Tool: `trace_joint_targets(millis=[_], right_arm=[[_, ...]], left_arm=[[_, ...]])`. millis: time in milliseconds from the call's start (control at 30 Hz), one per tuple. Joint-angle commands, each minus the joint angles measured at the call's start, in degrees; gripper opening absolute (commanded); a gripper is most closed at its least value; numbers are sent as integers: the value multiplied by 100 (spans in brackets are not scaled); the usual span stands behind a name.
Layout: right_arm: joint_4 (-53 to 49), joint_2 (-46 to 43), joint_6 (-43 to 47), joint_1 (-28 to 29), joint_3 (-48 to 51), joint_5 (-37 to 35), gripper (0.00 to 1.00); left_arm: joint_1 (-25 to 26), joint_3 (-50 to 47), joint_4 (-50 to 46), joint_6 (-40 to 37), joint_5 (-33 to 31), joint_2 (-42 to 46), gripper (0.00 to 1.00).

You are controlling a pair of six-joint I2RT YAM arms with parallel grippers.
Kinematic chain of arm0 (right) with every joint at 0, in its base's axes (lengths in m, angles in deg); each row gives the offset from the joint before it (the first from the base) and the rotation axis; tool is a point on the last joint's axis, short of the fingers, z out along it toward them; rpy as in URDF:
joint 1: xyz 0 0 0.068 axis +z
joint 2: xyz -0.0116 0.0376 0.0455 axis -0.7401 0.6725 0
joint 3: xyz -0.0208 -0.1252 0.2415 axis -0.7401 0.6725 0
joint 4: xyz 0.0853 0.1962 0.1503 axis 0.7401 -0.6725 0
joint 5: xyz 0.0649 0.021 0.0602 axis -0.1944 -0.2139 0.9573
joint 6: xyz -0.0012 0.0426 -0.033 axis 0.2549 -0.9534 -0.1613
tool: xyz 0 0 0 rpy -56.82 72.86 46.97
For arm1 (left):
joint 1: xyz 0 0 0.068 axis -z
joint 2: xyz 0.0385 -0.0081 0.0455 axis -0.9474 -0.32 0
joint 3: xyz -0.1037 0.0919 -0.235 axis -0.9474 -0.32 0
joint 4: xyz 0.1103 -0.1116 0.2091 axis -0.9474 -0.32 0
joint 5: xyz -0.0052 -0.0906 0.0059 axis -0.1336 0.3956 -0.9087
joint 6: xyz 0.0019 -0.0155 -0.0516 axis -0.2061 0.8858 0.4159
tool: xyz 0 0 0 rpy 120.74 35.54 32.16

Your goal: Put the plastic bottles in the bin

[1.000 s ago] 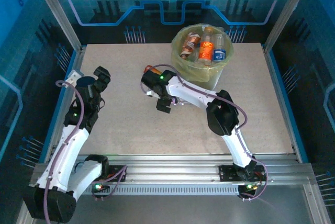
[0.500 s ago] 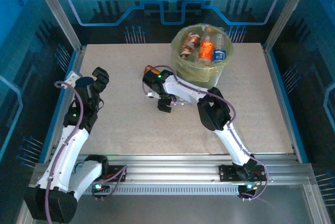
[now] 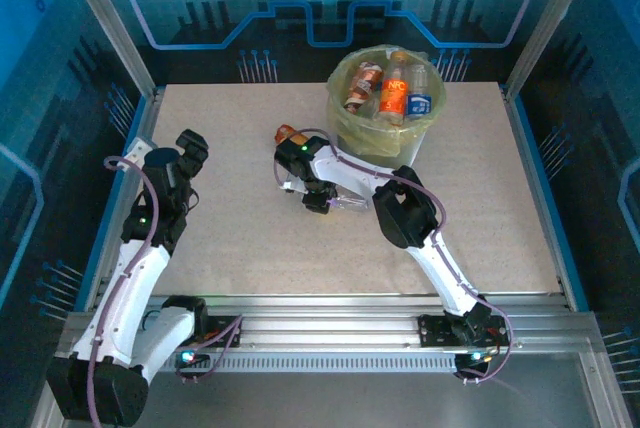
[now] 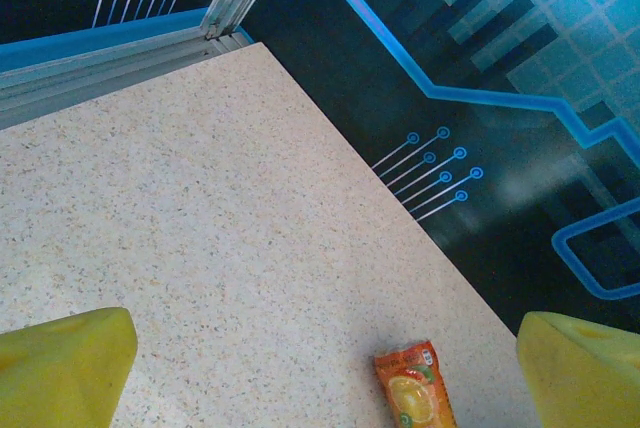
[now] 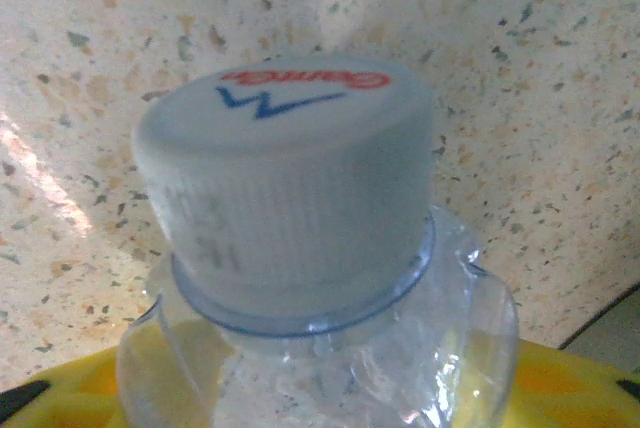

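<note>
A clear crushed plastic bottle with a white cap (image 5: 285, 178) lies on the table, its shoulders squeezed between my right gripper's (image 5: 300, 388) yellow fingers (image 5: 570, 388). From above, that right gripper (image 3: 318, 198) sits low over the clear bottle (image 3: 346, 205) in the middle of the table. An orange bottle (image 3: 290, 134) lies a little farther back, also seen as an orange-labelled bottle (image 4: 412, 393) in the left wrist view. My left gripper (image 3: 190, 148) hovers open at the left, its fingertips (image 4: 60, 368) wide apart. The bin (image 3: 345, 120) at the back holds several bottles.
The bin's yellow-green bag rim (image 3: 432, 108) stands behind and slightly left of my right arm's elbow (image 3: 400, 213). Aluminium frame posts (image 3: 105, 18) and blue walls enclose the table. The table's back edge (image 4: 400, 213) runs close to the orange bottle.
My right gripper has dropped onto the clear bottle and its jaws have closed on it; the right elbow swung left. The left arm has hardly moved.
</note>
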Motion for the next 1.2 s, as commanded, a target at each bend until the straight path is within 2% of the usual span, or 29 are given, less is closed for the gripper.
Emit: trace_joint_targets(millis=[0,200,367,700,800,933,1167], right_arm=[[-231,-104,109,52,38,436,49],[-135,-808,-194,191,-101,660,45],[-136,-1596,-600,319,-483,825,36],[541,-3214,-1514,284,-1338,1324,32],[1019,-3547,-1863,5,-1455,1532,32],[1729,-3760,-2589,-759,-1457,2047,33],[2154,-3363,-3802,-1927,-1741,2215,33]], left_arm=[[-71,-70,64,95,96,79,99],[-72,-71,76,49,105,71,99],[-80,-56,85,-48,141,24,99],[-81,-43,193,-41,344,-82,99],[-81,-35,237,-39,429,-152,99],[-81,-1,304,-27,615,-270,99],[-81,144,383,-83,927,-465,99]])
